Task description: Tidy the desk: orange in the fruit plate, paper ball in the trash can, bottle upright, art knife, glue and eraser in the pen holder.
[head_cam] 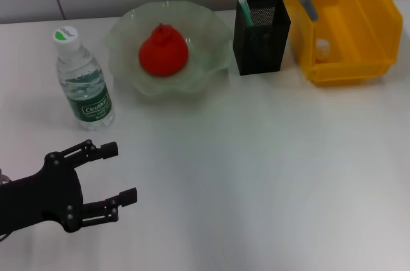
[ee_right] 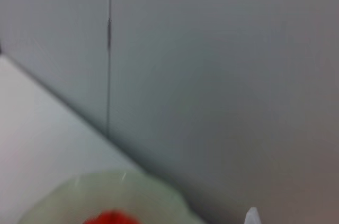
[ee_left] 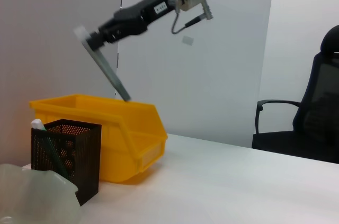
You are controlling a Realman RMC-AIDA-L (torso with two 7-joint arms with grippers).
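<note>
The left tool [head_cam: 115, 175] hovers released over the counter [head_cam: 256, 175]; beyond it stands the bottle [head_cam: 83, 82], then the orange [head_cam: 163, 51] in the fruit plate [head_cam: 211, 40]; farthest, the right tool [ee_left: 95, 39] grasps what seems the art knife [ee_left: 108, 73] above the yellow bin [ee_left: 127, 128], beside the pen holder [head_cam: 261, 34].

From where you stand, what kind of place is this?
Probably an office or lab: a plain white desk, a black mesh pen holder and a black swivel office chair against bare pale walls.
</note>
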